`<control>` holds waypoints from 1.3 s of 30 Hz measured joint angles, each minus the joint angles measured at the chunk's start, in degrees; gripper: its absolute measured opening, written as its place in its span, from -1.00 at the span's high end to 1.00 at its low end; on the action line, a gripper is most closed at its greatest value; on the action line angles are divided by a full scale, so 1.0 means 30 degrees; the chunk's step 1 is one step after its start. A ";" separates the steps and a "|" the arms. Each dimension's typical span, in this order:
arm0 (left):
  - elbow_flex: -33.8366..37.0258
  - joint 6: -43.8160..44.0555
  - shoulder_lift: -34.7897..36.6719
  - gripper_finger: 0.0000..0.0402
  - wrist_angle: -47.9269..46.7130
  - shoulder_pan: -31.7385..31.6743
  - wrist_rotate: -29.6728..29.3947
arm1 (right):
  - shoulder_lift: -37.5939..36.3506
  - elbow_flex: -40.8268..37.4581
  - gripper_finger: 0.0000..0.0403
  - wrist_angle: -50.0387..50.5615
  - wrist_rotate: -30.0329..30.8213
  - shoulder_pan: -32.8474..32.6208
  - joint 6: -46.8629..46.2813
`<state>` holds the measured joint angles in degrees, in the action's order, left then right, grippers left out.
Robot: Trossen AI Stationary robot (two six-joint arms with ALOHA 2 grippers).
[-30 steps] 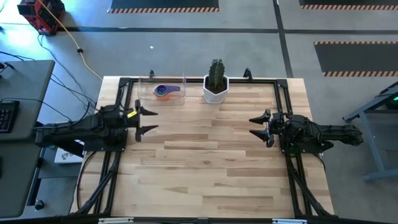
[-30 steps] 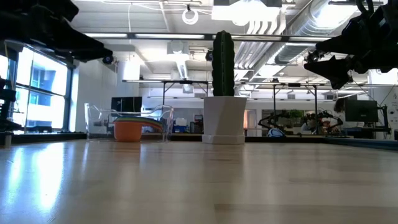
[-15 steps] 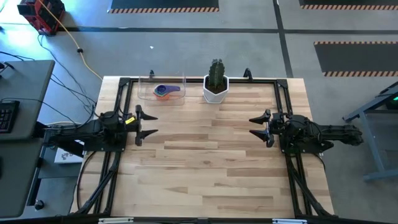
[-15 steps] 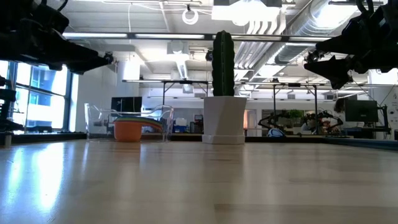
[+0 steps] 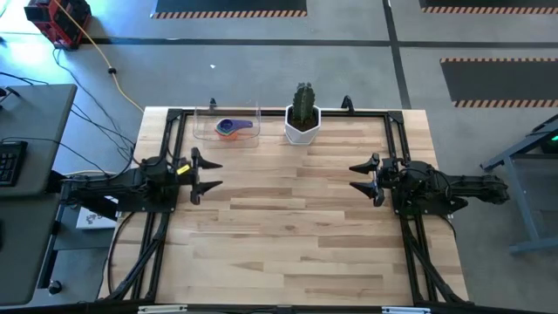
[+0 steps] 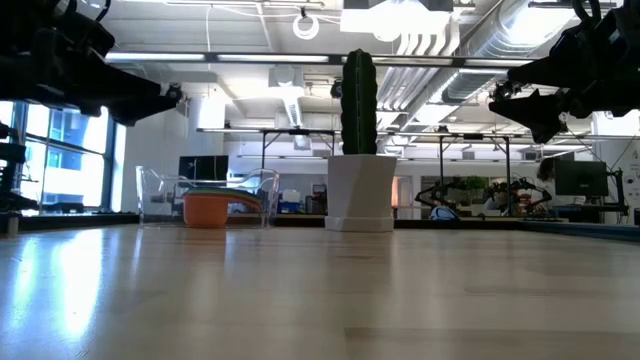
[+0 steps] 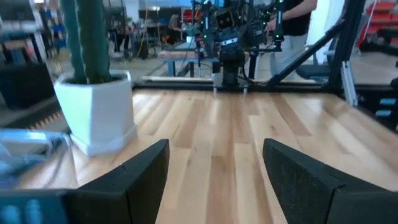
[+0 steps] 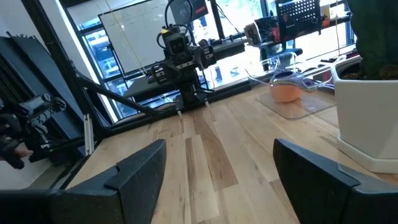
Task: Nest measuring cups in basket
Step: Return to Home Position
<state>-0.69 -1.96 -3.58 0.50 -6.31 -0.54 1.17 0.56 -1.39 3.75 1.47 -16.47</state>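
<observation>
Nearest in the low view is bare desk (image 5: 288, 235); no cup lies loose on it.

Midway up the high view the two hands face each other across the desk. The left hand (image 5: 216, 174) is at the left edge, fingers spread w/ nothing between them. The right hand (image 5: 352, 177) is at the right edge, also spread and empty.

What changed: in the last second the left arm straightened and sank a little toward its own side. In the last half second it hardly moved. The right arm did not move at all. I judge both arms are at or very near the rest pose, so the job looks finished.

Farther, at the upper edge of the desk, stands the basket (image 5: 205, 133). The measuring cups (image 5: 231, 127) sit nested inside it, an orange one at the bottom and a dark blue one on top.

Rel. to the hands: the basket is above and slightly right of the left hand in the high view, near but not touching. It is well apart from the right hand. The white cactus pot (image 5: 302, 125) stands just right of the basket.
</observation>
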 joint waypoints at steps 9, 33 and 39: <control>0.0000 0.0765 -0.0007 -0.25 -0.0025 -0.0015 -0.0044 | 0.0000 0.0000 -0.42 0.0000 -0.0014 0.0000 0.0000; 0.0000 0.0593 -0.0007 -0.25 -0.0010 -0.0015 -0.0051 | -0.0007 0.0000 -0.42 0.0007 -0.0058 -0.0007 0.0000; 0.0000 0.0593 -0.0007 -0.25 -0.0005 -0.0015 -0.0051 | 0.0000 0.0000 -0.42 0.0003 -0.0058 -0.0007 0.0000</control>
<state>-0.69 -0.19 -3.60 0.49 -6.35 -0.69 1.17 0.56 -1.38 3.57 1.45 -16.47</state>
